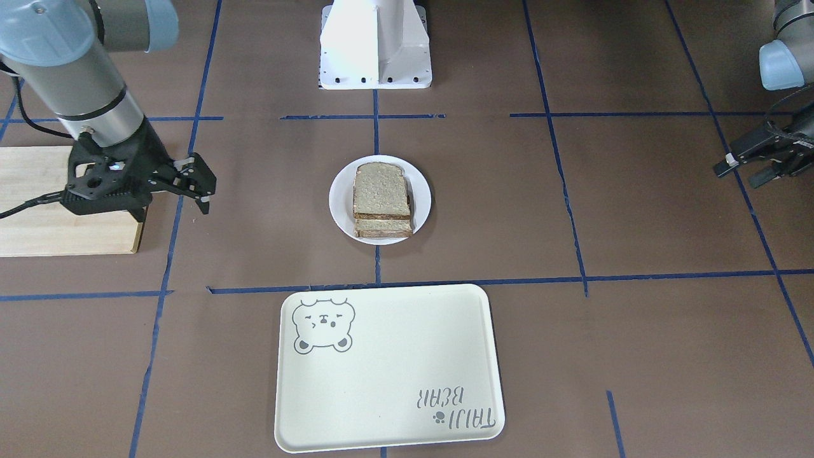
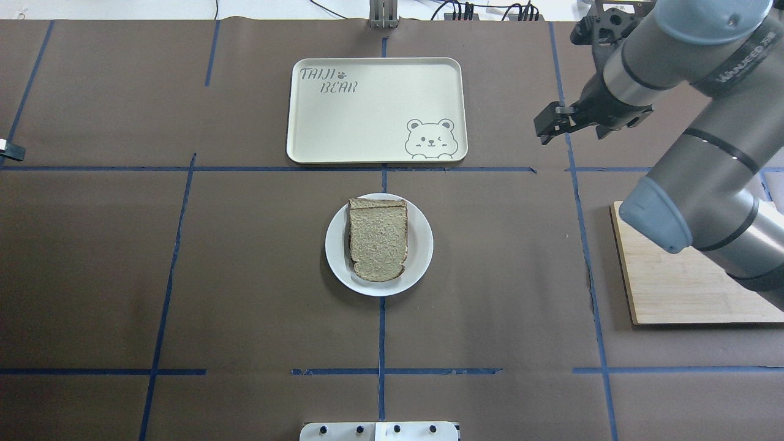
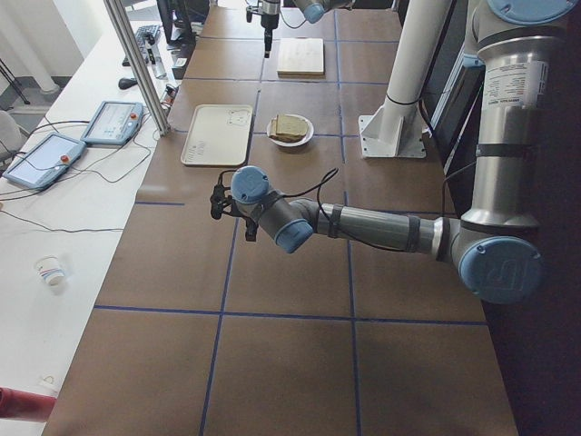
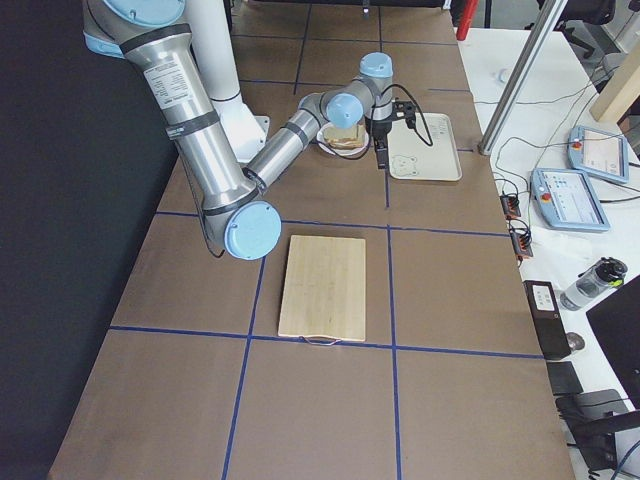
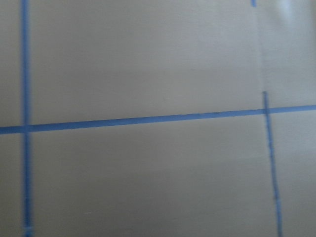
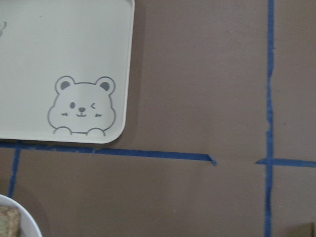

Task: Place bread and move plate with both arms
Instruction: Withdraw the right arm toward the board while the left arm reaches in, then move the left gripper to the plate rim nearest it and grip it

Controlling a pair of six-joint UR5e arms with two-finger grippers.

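Note:
The plain bread [image 1: 380, 191] lies as the top slice of a small stack on the white plate [image 1: 337, 203] at the table's middle; both also show in the overhead view, bread [image 2: 378, 239] on plate [image 2: 422, 245]. My right gripper [image 1: 200, 187] is open and empty, hovering right of the tray, well off the plate; it also shows in the overhead view [image 2: 545, 128]. My left gripper [image 1: 738, 175] is open and empty far out on my left side, only its tip at the overhead view's edge [image 2: 9, 150]. Neither touches the plate.
The cream bear tray [image 2: 373, 110] lies just beyond the plate, bare. A wooden cutting board [image 2: 686, 288] lies on my right, under the right arm. The white pedestal base [image 1: 375, 44] stands at my side of the table. The right wrist view shows the tray's corner [image 6: 64, 59] and plate rim [image 6: 22, 217].

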